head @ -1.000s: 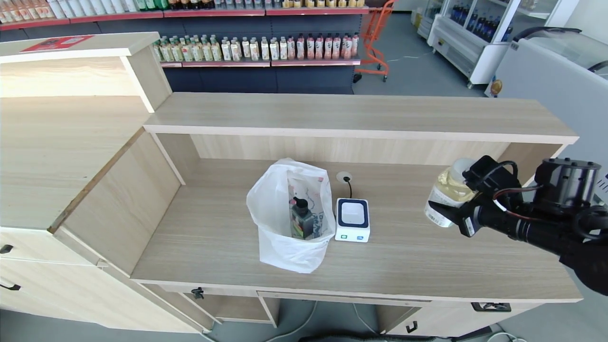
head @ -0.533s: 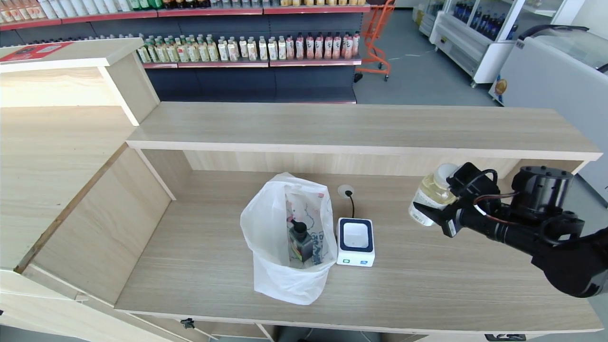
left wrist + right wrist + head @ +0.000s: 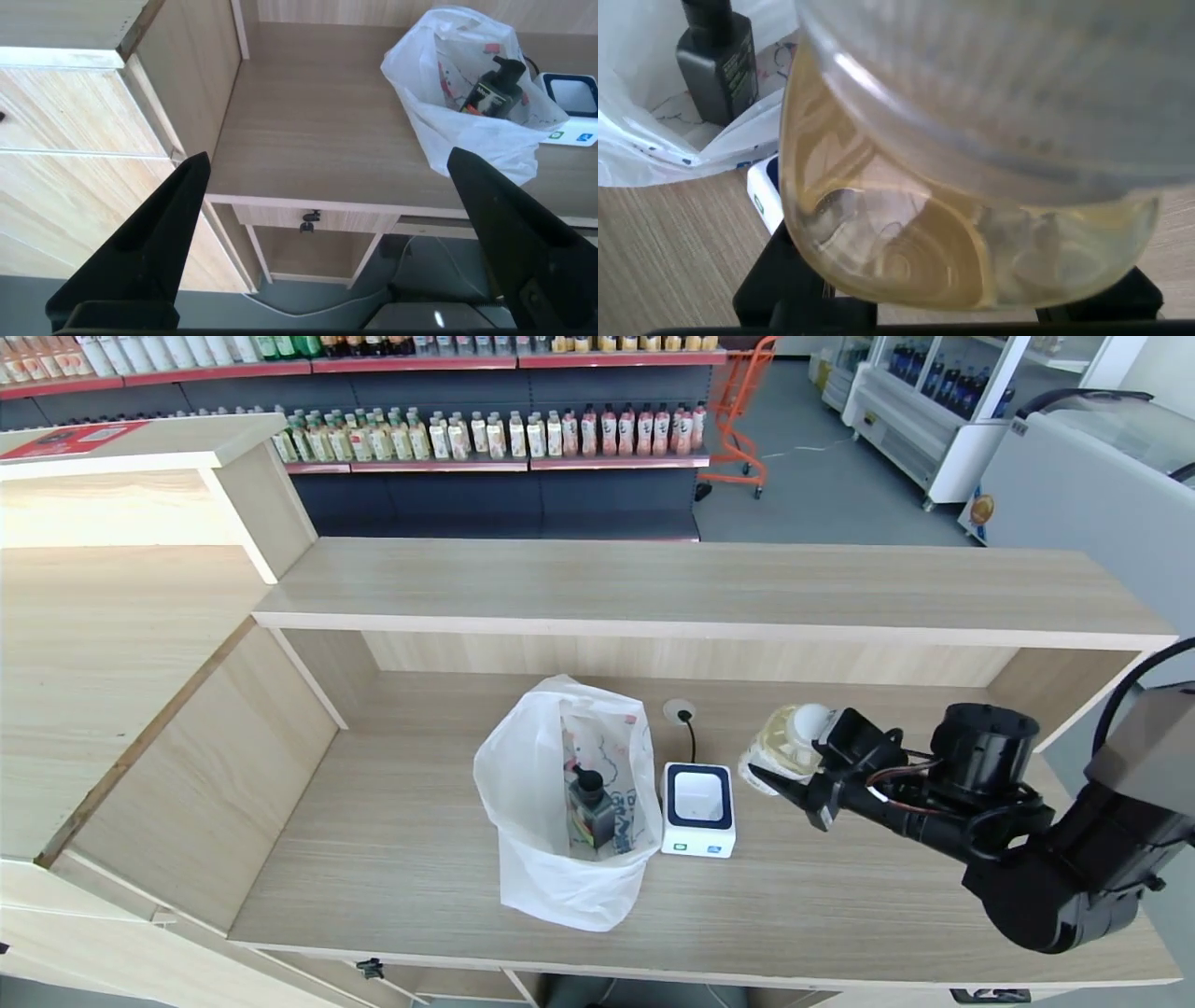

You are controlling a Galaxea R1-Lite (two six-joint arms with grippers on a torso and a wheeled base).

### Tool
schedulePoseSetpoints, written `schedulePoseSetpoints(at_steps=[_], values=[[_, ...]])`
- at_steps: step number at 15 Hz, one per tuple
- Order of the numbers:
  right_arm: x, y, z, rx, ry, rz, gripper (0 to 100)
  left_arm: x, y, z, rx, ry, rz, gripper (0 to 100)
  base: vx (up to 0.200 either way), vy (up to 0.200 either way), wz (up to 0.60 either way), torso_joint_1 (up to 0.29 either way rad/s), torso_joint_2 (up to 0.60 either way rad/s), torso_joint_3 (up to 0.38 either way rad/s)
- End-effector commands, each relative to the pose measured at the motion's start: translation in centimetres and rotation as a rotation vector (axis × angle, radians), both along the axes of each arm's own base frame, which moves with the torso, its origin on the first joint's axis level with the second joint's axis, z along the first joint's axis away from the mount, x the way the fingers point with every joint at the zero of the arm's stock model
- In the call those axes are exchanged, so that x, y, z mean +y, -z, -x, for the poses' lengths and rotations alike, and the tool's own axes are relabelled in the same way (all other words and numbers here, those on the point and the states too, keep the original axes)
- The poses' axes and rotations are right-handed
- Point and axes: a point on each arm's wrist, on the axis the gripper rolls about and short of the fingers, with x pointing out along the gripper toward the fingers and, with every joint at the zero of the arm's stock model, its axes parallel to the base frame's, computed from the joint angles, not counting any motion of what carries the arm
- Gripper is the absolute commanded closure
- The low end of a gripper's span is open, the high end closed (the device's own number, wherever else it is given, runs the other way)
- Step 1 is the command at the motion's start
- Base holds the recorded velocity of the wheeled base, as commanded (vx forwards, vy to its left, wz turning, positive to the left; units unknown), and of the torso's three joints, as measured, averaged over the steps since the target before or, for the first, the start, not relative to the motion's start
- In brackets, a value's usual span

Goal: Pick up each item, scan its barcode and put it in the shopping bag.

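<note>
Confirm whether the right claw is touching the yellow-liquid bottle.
Touching. The head view shows the right claw closed around the yellow-liquid bottle, holding it near the scanner.

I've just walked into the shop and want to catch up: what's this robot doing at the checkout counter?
It's mid-checkout. The right claw holds a tilted bottle of yellowish liquid with a white cap, just right of the scanner on the counter, not yet over its window. The white shopping bag stands left of the scanner with a dark pump bottle already inside. The left claw is open and holds nothing, out past the counter's front left.
</note>
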Motion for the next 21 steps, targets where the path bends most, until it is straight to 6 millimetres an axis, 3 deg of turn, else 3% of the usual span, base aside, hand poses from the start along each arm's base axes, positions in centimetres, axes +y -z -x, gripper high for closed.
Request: schedulePoseSetpoints(at_steps=[1,6,10,21], values=[[0.4,3.0,-0.2,0.054,-0.023,0.029,100,0.0,0.0,0.0,0.002,0.000,0.000,0,0.000,0.000,0.00,0.000,0.00,0.000],[0.7,5.3,-1.9,-0.005,-0.088,0.090,100,0.0,0.0,0.0,0.002,0.000,0.000,0,0.000,0.000,0.00,0.000,0.00,0.000],[2.0,5.0,-3.5,-0.067,-0.110,0.079,100,0.0,0.0,0.0,0.002,0.000,0.000,0,0.000,0.000,0.00,0.000,0.00,0.000],[3.4,6.6,-5.8,-0.127,-0.247,0.079,100,0.0,0.0,0.0,0.002,0.000,0.000,0,0.000,0.000,0.00,0.000,0.00,0.000]])
